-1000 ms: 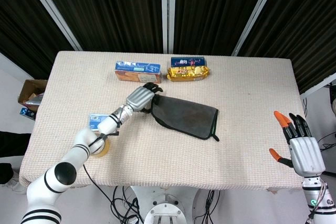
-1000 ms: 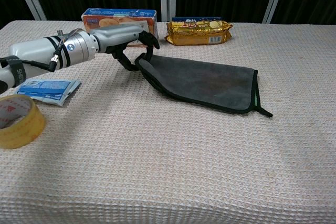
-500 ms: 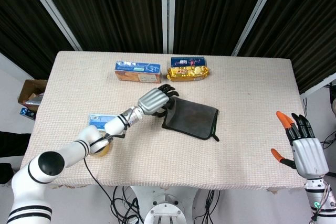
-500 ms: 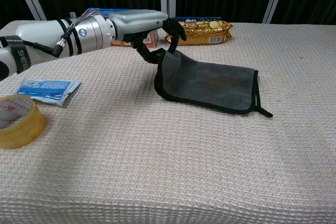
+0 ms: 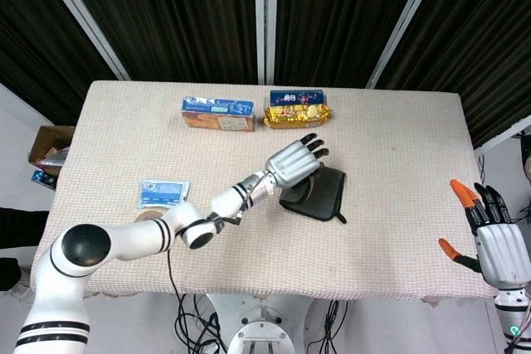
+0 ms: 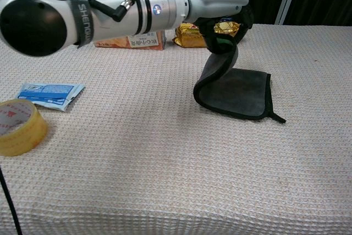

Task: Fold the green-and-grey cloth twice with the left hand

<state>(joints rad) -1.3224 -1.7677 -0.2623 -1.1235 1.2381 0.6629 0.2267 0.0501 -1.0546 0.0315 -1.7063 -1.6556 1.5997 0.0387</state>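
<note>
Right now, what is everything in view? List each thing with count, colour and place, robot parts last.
cloth: one, dark grey and green with black edging, mid-table right of centre; its left end is lifted and carried over the flat part.
blue biscuit box: one, blue and orange, far side of table, left of centre.
gold snack packet: one, gold, with a separate blue packet behind it, far side, beside the box.
blue sachet: one, blue and white, left side of table.
tape roll: one, yellowish, near left edge.
cardboard box: one, brown, on the floor off the table's left.
left hand: one, silver with black fingers, holding the cloth's raised end.
right hand: one, silver, orange-tipped fingers spread, off the table's right, holding nothing.
</note>
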